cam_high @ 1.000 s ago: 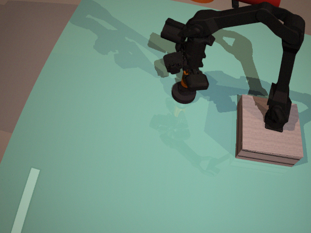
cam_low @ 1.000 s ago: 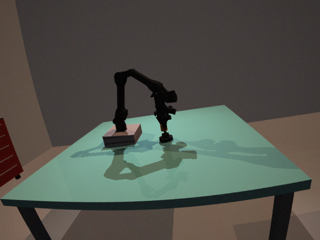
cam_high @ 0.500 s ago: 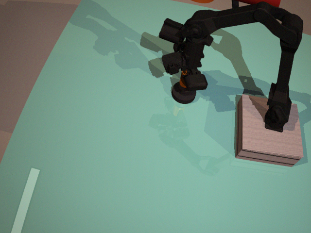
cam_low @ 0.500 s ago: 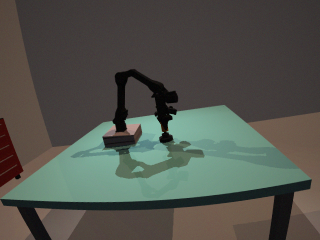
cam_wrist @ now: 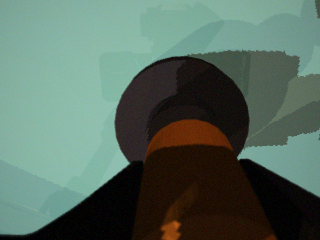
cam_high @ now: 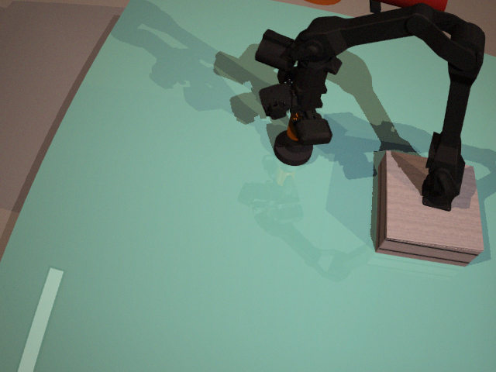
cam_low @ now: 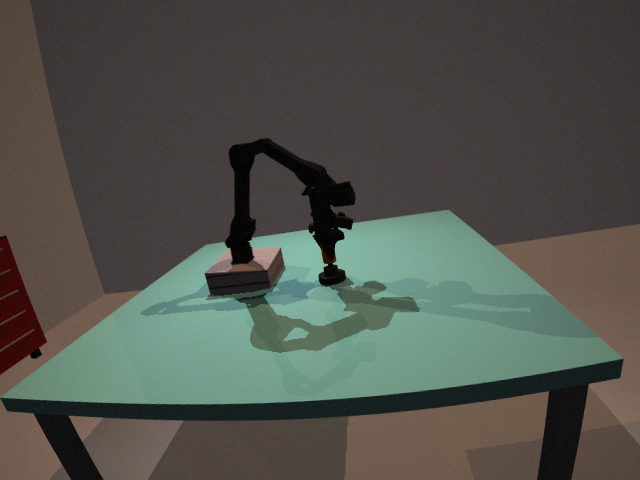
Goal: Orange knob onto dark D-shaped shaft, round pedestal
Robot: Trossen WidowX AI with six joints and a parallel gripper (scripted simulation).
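The gripper [cam_high: 296,125] [cam_low: 329,251] [cam_wrist: 191,167] is shut on the orange knob [cam_high: 292,133] [cam_low: 327,256] [cam_wrist: 190,134], with a black finger on each side of it in the wrist view. The knob is over the middle of the dark round pedestal [cam_high: 293,156] [cam_low: 332,277] [cam_wrist: 137,107]. In the exterior view its lower end is close above the pedestal's raised dark centre and stands clear of the wide base. The shaft is not plainly visible. The knob's hole and both flat sides are hidden, so I cannot tell how they line up.
The arm's base stands on a pale wooden block [cam_high: 432,228] [cam_low: 240,283] on the green table [cam_high: 160,260] [cam_low: 180,372]. A pale strip [cam_high: 42,316] lies on the table in the top view. A red drawer cabinet [cam_low: 18,310] stands beyond the table. Arm shadows cross the tabletop.
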